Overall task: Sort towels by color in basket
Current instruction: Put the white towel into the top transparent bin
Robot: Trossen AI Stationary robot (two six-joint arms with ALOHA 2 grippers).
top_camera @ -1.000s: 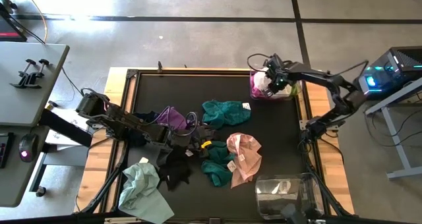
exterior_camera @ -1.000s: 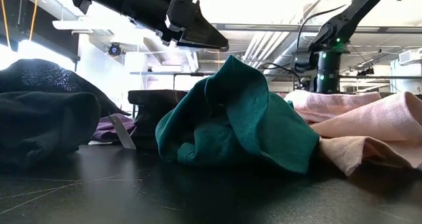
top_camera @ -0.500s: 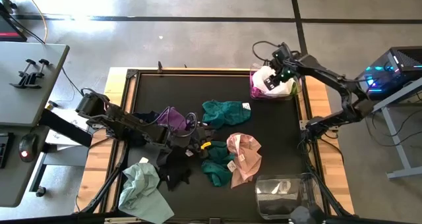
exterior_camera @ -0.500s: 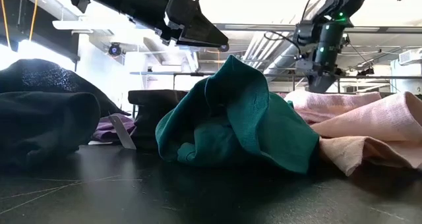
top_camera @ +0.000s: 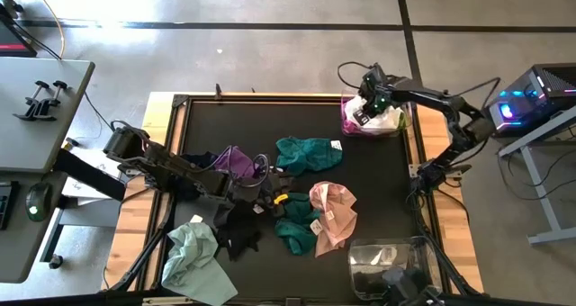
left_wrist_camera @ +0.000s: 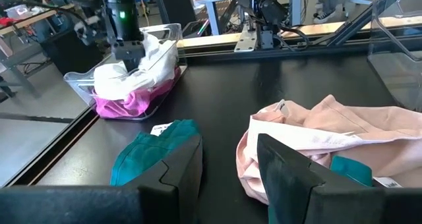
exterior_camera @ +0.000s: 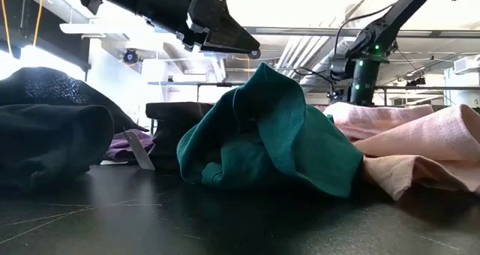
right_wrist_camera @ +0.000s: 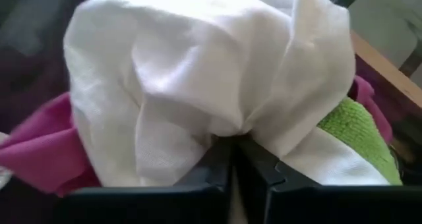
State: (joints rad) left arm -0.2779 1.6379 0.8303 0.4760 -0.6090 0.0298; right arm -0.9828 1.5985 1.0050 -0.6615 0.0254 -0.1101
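A clear basket [top_camera: 346,128] at the table's far right corner holds a white towel [left_wrist_camera: 142,69] lying on a magenta towel [left_wrist_camera: 125,105], with a lime green one [right_wrist_camera: 359,128] beside them. My right gripper [right_wrist_camera: 234,148] points down into this basket, shut on the white towel. My left gripper [left_wrist_camera: 227,165] hangs open over the table's middle, with nothing between its fingers. Ahead of it lie a teal towel [left_wrist_camera: 155,158] and a pink towel [left_wrist_camera: 316,132]. Purple [top_camera: 234,162], black [top_camera: 238,229] and pale mint [top_camera: 193,256] towels lie on the left half. My right gripper pinches a gathered pucker on top of the white towel [right_wrist_camera: 221,125] between its two shut fingers. The fingers come steeply from above. The towel rests in the basket on the magenta towel, bunched up around the fingertips.
A second clear basket [top_camera: 389,263] stands at the near right corner. Another teal towel [top_camera: 292,234] lies beside the pink one. A wooden frame [top_camera: 425,153] runs round the black table top. Bare table lies between the towels and the far right basket.
My right gripper rose over the table's far right corner, then came back down onto the white towel in the basket. The white towel now shows broader in the basket than a second ago. My left arm kept still.
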